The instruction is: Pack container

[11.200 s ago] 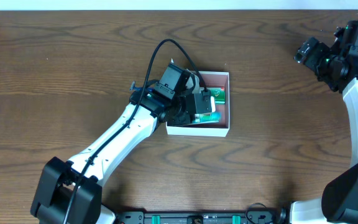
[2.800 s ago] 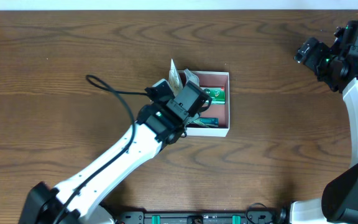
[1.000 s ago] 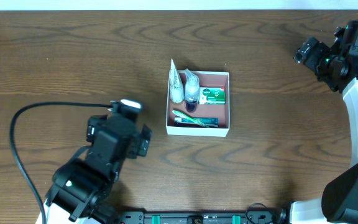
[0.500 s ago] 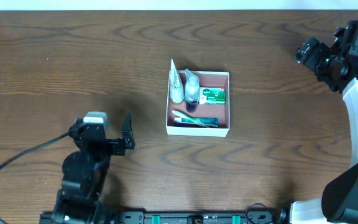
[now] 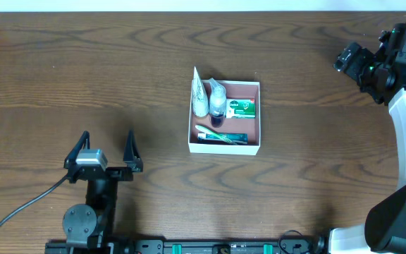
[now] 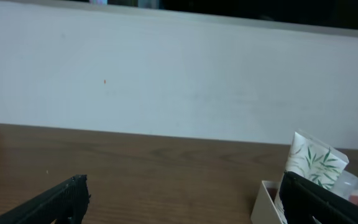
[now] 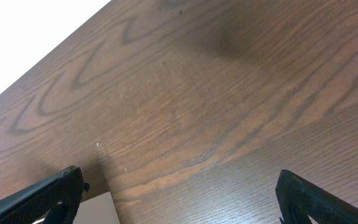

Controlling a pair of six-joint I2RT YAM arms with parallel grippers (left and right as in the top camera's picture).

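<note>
From above: container (image 5: 224, 149) at middle of worktop (image 5: 83, 70), filled with toiletries (image 5: 244, 108) (packing apparently done); left pincer (image 5: 106, 140) spread, empty, well apart. Left wrist: container corner at lower right. Right wrist: right pincer (image 7: 178, 177) spread, empty too

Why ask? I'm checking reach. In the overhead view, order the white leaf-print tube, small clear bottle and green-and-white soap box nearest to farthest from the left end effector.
From the left end effector:
1. White leaf-print tube, at the left wall of the white cardboard container.
2. Small clear bottle, just right of it.
3. Green-and-white soap box, farther right.
</note>
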